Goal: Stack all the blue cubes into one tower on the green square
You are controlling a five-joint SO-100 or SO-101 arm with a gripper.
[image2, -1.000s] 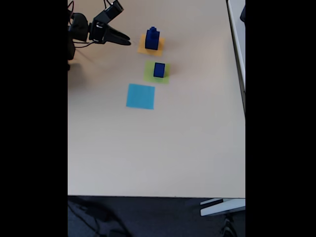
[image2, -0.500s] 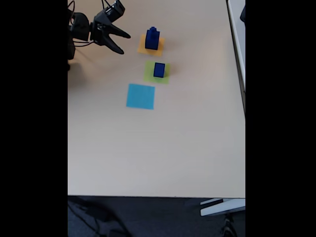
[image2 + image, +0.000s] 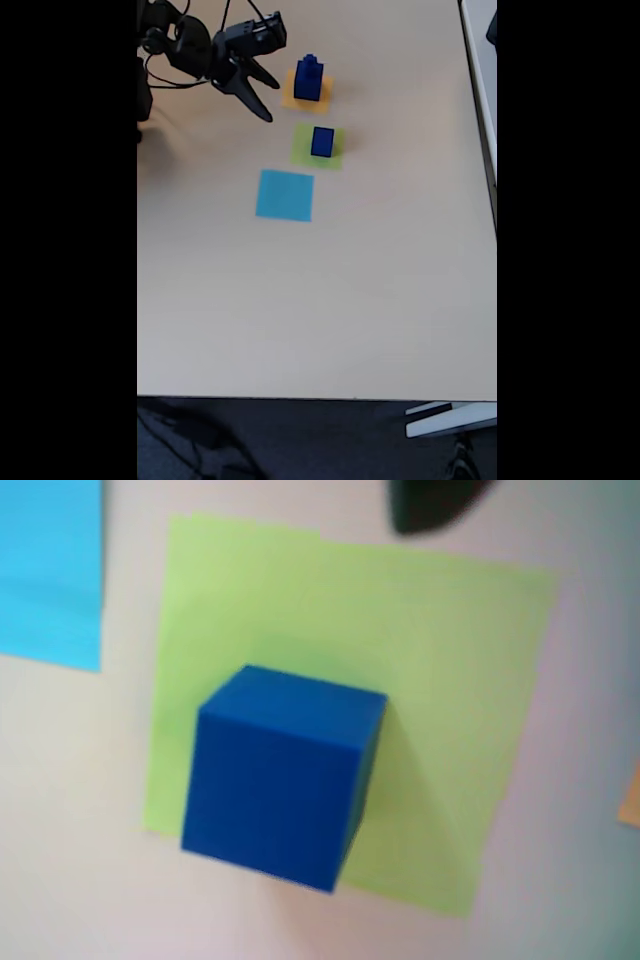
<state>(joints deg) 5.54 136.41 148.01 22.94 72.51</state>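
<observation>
Reaching arm: stretched low over the worktop (image 3: 300, 300)
Tool (image 3: 268, 98): spread, empty, beside the orange-patch cubes (image 3: 309, 78)

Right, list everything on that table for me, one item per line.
Blue cube: one, dark blue, on the green square.
Blue cube stack: a small cube on a bigger one, dark blue, on the orange square.
Light-blue square: one, flat, bare, below the green one in the fixed view.
Table: one, beige.
Cables: black, by the arm.
Hand: one, black, open, in the air left of the orange square.
</observation>
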